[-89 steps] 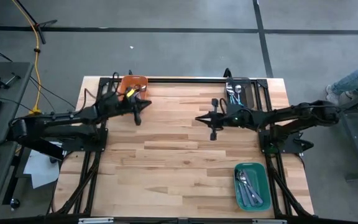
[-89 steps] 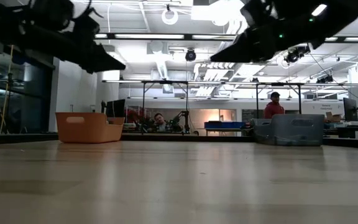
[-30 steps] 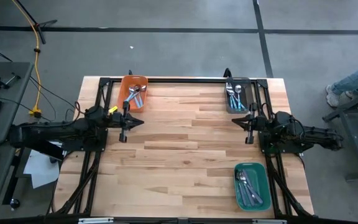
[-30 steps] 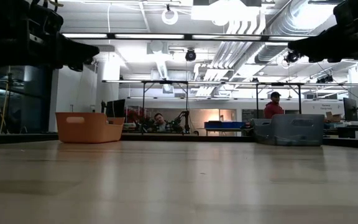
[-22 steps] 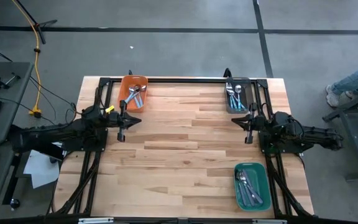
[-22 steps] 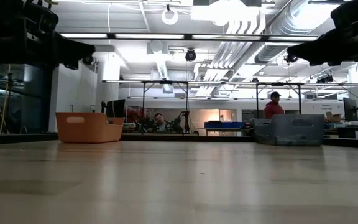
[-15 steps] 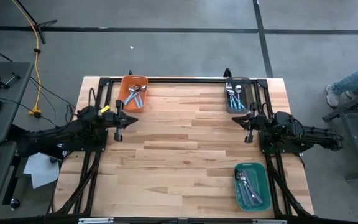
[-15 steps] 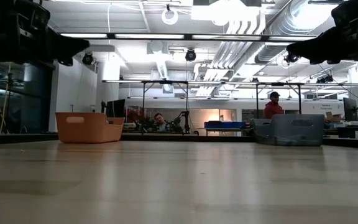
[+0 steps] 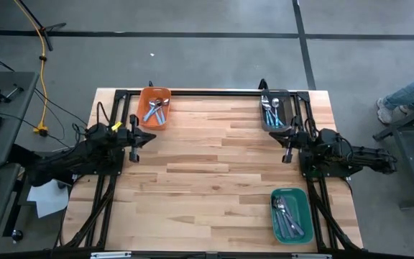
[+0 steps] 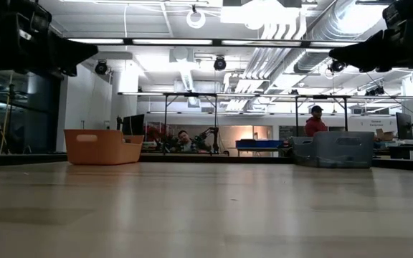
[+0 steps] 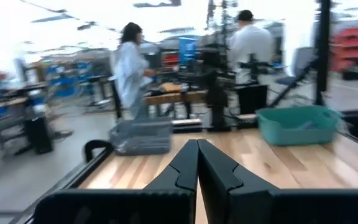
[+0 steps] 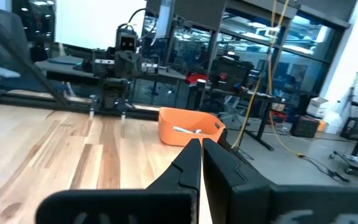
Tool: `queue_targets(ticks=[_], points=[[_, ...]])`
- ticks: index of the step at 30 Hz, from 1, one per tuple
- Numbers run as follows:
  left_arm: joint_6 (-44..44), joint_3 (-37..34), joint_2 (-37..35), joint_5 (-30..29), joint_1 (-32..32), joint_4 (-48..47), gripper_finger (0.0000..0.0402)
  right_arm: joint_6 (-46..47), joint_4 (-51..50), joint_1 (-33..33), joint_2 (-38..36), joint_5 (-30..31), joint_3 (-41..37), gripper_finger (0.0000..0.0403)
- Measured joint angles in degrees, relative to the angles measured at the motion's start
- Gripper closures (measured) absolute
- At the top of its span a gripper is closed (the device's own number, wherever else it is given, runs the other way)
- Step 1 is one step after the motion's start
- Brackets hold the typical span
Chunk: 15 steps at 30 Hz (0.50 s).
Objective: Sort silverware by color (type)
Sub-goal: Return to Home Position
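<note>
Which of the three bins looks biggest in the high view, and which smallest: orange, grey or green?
1. green bin, clearly the largest.
2. orange bin and grey bin look about the same size, so I can't rank those two.

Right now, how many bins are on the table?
3. The orange bin sits at the table's far left corner, the grey bin at the far right corner, and the green bin near the front right corner. None seems hidden.
</note>
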Motion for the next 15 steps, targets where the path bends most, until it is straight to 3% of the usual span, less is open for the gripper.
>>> queue_targets(ticks=[6, 11, 15], points=[[-3.7, 0.0, 0.2, -9.3, 0.0, -1.2, 0.0401, 1.6, 3.8, 0.0, 0.0, 2.9, -1.7, 0.0403], [-6.1, 0.0, 0.6, -12.7, 0.0, -4.4, 0.0401, 4.1, 1.9, -0.1, 0.9, 15.2, -3.4, 0.0403], [-7.8, 0.0, 1.6, -16.5, -0.1, -6.4, 0.0401, 4.9, 3.1, -0.4, 1.4, 14.3, -3.4, 0.0403]])
